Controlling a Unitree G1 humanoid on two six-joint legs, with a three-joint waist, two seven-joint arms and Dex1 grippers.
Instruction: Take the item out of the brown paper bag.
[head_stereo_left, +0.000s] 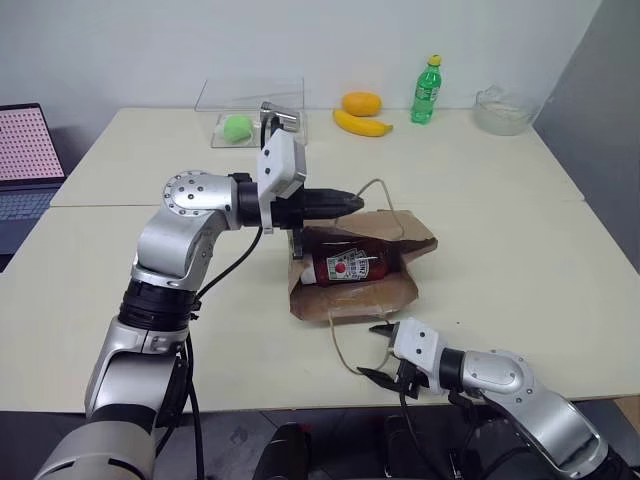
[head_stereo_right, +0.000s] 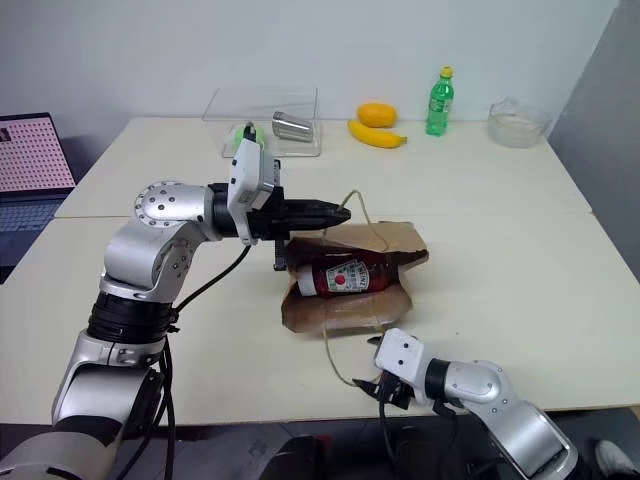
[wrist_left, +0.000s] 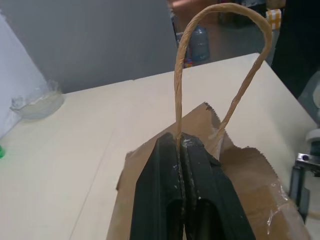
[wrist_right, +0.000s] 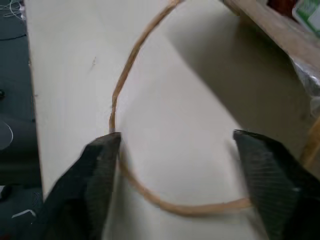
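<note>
- I keep the left gripper (head_stereo_left: 350, 202) clenched on the upper handle (wrist_left: 220, 60), propping the brown paper bag (head_stereo_left: 400, 290) open.
- The right gripper (head_stereo_left: 381, 350) is released, spread around the lower handle (wrist_right: 150, 150).
- The item (head_stereo_left: 345, 266) lies inside the bag's mouth.

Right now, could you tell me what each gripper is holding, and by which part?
The left gripper is shut on one cord handle of the brown paper bag. The right gripper is open, holding nothing.

A green soda bottle (head_stereo_left: 426, 90), a banana (head_stereo_left: 361, 124) and an orange fruit (head_stereo_left: 361, 102) stood along the worktop's (head_stereo_left: 500, 220) far edge. A glass bowl (head_stereo_left: 503, 110) sat at the far right; a laptop (head_stereo_left: 25, 160) lay off the left side.
</note>
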